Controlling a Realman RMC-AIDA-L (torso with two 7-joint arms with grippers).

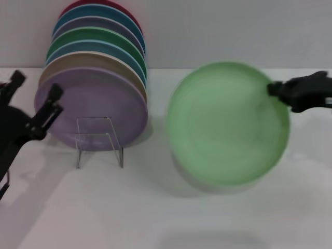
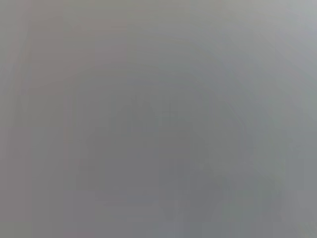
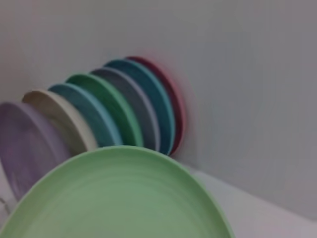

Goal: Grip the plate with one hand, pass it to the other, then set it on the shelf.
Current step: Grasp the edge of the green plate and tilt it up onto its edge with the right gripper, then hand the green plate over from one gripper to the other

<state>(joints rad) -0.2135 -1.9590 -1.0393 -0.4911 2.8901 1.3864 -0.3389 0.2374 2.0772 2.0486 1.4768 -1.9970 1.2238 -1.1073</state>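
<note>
The light mint-green plate (image 1: 225, 124) hangs tilted above the white table at centre right, with its shadow below it. My right gripper (image 1: 273, 90) is shut on the plate's upper right rim. The plate also fills the near part of the right wrist view (image 3: 114, 198). My left gripper (image 1: 36, 88) is open and empty at the far left, beside the row of plates. The metal wire shelf (image 1: 98, 140) stands at the left, its thin front bracket just before a lilac plate (image 1: 93, 106). The left wrist view shows only plain grey.
Several coloured plates (image 1: 98, 52) stand on edge in a row behind the lilac one, back to the wall; they also show in the right wrist view (image 3: 119, 109). The white table (image 1: 155, 218) stretches toward the front. A grey wall (image 1: 233, 31) is behind.
</note>
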